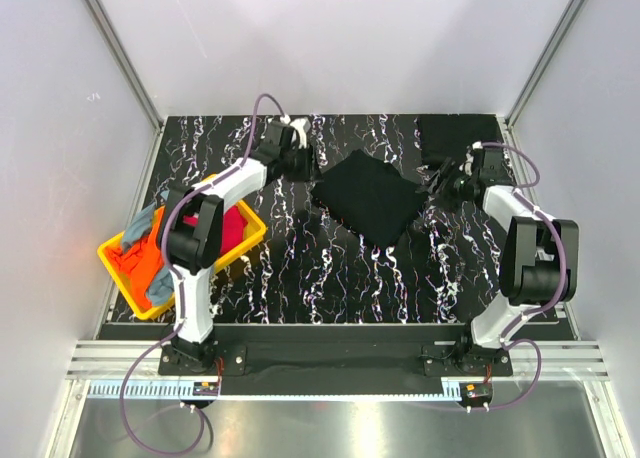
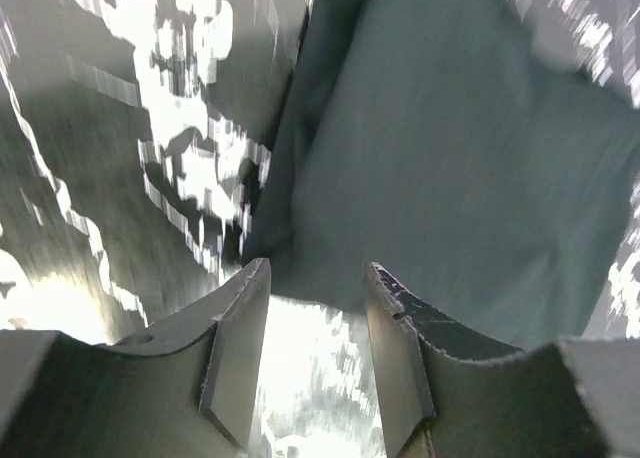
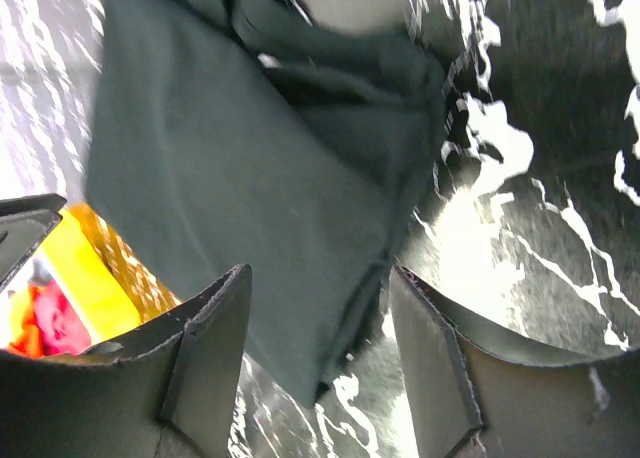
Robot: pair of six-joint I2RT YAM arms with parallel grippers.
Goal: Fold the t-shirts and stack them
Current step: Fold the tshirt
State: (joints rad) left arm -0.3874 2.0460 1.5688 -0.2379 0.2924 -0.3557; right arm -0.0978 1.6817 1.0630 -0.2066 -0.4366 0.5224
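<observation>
Both pincers stand apart and empty, the left gripper (image 1: 305,163) at ten o'clock of the unfolded black t-shirt (image 1: 367,196) mid-table and the right gripper (image 1: 443,183) at its three o'clock, so a low finger coming in could snag an edge and rumple the cloth.

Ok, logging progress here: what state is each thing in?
Centre black t-shirt: not yet folded, lying rumpled.
Back-right black t-shirt: folded, flat.
Tray tees: crumpled, unfolded.
Yellow tray: holding tees.
Left tool: open, empty.
Right tool: open, empty.
</observation>
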